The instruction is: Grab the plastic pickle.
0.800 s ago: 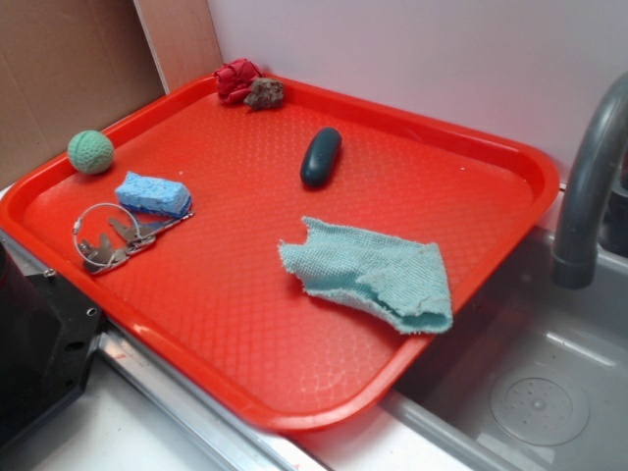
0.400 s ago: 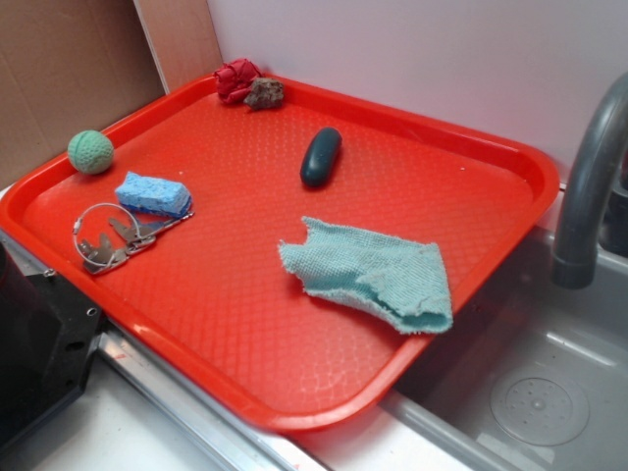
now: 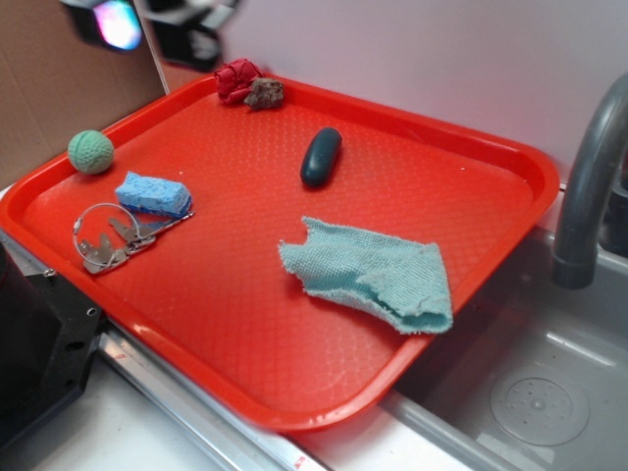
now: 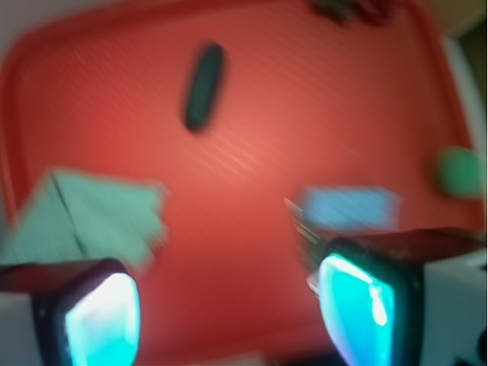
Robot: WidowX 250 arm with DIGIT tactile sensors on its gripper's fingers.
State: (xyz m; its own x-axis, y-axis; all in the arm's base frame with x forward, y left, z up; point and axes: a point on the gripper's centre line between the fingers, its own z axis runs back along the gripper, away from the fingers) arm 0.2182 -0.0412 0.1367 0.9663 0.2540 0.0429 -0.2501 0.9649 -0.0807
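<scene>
The plastic pickle [image 3: 321, 156] is a dark green capsule lying flat toward the back of the red tray [image 3: 226, 324]. The blurred wrist view shows the pickle [image 4: 204, 85] near the top, far from my fingers. My gripper [image 4: 229, 313] is open, its two glowing cyan pads wide apart with only bare tray between them. In the exterior view the gripper [image 3: 157, 22] shows as a blurred dark shape with a lit patch at the top left corner, high above the tray's back left.
On the tray lie a light blue cloth [image 3: 378, 275], a blue sponge [image 3: 152, 193], a key ring [image 3: 108, 240], a green knitted ball [image 3: 90, 152], and a red and a brown lump [image 3: 250, 86]. A sink and grey faucet [image 3: 589, 186] are at right.
The gripper has come into the exterior view at the top left; before, it was out of frame. Nothing on the tray has moved.
</scene>
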